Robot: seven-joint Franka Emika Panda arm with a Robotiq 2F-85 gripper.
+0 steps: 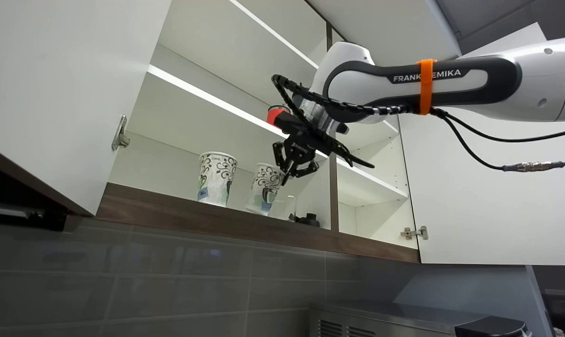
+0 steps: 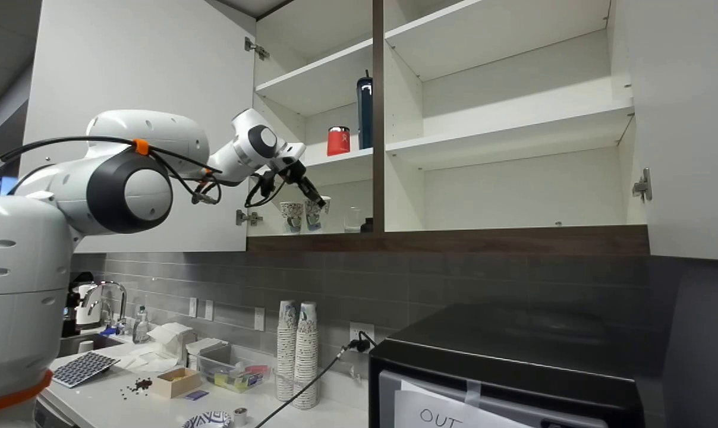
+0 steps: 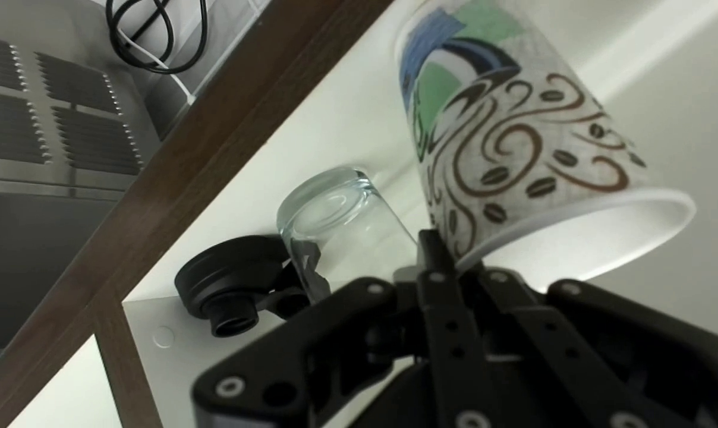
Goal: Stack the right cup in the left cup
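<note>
Your pincer (image 3: 454, 261) is clamped on the rim of the right cup (image 3: 516, 139), which is tilted just below it. Likely light, thin paper, easily creased — a gentle rim pinch suits it. In both exterior views the left cup (image 1: 216, 180) stands beyond it from the pincer — the wrist view leaves that out.

In an exterior view, you look steeply up from below the open cabinet (image 1: 245, 225), fairly near it, the robot arm (image 1: 451, 96) extending from the right edge. In an exterior view set well back, you face the tiled wall (image 2: 484, 273) almost squarely, from above the desk (image 2: 115, 404) but below the cabinet, the arm at left. Your wrist view looks along the pincer (image 3: 461, 264), close upon the right cup (image 3: 513, 142); all three views share that cup, the glass (image 3: 347, 220) and the cabinet.
</note>
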